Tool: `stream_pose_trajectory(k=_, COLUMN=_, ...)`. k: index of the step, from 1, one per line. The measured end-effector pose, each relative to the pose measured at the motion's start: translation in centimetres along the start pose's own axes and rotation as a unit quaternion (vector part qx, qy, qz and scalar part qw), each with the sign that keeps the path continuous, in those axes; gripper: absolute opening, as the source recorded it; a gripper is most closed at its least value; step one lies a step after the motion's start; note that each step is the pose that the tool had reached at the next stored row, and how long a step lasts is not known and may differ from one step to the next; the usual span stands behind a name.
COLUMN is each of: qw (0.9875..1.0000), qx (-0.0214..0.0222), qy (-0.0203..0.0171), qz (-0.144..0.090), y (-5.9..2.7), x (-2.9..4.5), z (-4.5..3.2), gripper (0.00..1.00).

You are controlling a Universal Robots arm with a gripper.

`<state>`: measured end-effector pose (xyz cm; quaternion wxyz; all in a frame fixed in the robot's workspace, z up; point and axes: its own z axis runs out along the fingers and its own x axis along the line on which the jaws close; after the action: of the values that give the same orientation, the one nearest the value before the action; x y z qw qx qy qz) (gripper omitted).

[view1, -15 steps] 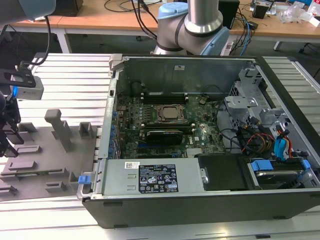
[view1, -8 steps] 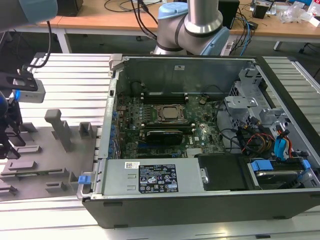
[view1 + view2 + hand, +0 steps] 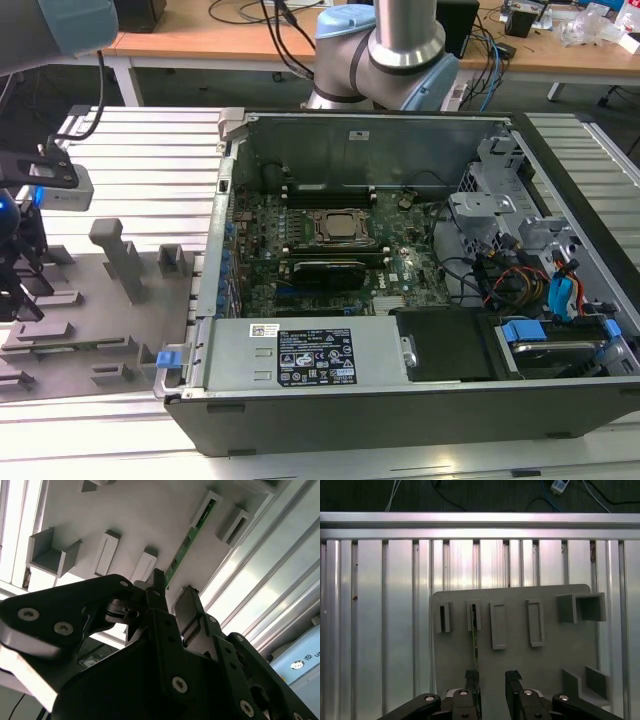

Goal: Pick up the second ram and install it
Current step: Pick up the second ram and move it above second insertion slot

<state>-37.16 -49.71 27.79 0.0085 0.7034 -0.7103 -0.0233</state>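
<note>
Item: second ram [image 3: 475, 645], not yet lifted and not installed; it stands on its thin edge on the fixture plate [image 3: 550, 655], its far end socketed in a small slotted bracket [image 3: 473, 616], its near end running toward the gripper [image 3: 492, 679]. Gripper: black linkage arms bolted with pale screw heads; jaws parted with a clear gap, nothing clamped; the stick shows beside one finger, not centred in the gap, and whether it touches that finger cannot be told; the other finger stands apart from it. Stage, by judgement: the gripper is open and the grasp is not closed; lifting, carrying to the case and seating are all left to do. Materials: the ram is a long, narrow, rigid green board, seen in the second wrist view [image 3: 192, 535] as a thin strip with small parts along its face; the plate is matte grey and smooth, carrying raised rectangular frames, an open square box and a stepped block; beneath it lies the table [image 3: 380, 605] of bright ribbed aluminium with long parallel grooves. Destination: the computer case [image 3: 350, 425], dark sheet metal, lid off, lies to the exterior view's right of the plate; inside it are the motherboard [image 3: 400, 265] and the long black memory slots [image 3: 328, 190], well apart from the stick; whether any slot is already filled cannot be told.
</note>
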Motion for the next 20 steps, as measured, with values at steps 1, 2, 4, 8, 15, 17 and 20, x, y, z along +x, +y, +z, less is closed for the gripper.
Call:
stream_pose_trajectory(k=1, qw=1.0000, qx=0.0000, qy=0.0000, qz=0.000, y=-0.01, x=0.01, z=0.12, gripper=0.36)
stream_pose_trajectory(k=2, qw=1.0000, qx=0.0000, qy=0.0000, qz=0.000, y=-0.01, x=0.01, z=0.19, gripper=0.36)
stream_pose_trajectory(k=4, qw=1.0000, qx=0.0000, qy=0.0000, qz=0.000, y=-0.02, x=0.02, z=0.50, gripper=0.36)
stream_pose_trajectory(k=8, qw=1.0000, qx=0.0000, qy=0.0000, qz=0.000, y=-0.05, x=0.08, z=1.13, gripper=0.36)
stream_pose_trajectory(k=15, qw=1.0000, qx=0.0000, qy=0.0001, qz=0.000, y=-0.08, x=1.13, z=1.58, gripper=0.36)
stream_pose_trajectory(k=17, qw=1.0000, qx=0.0001, qy=-0.0001, qz=0.000, y=-0.09, x=1.27, z=1.69, gripper=0.36)
stream_pose_trajectory(k=20, qw=1.0000, qx=0.0000, qy=0.0000, qz=0.000, y=-0.09, x=1.29, z=1.83, gripper=0.36)
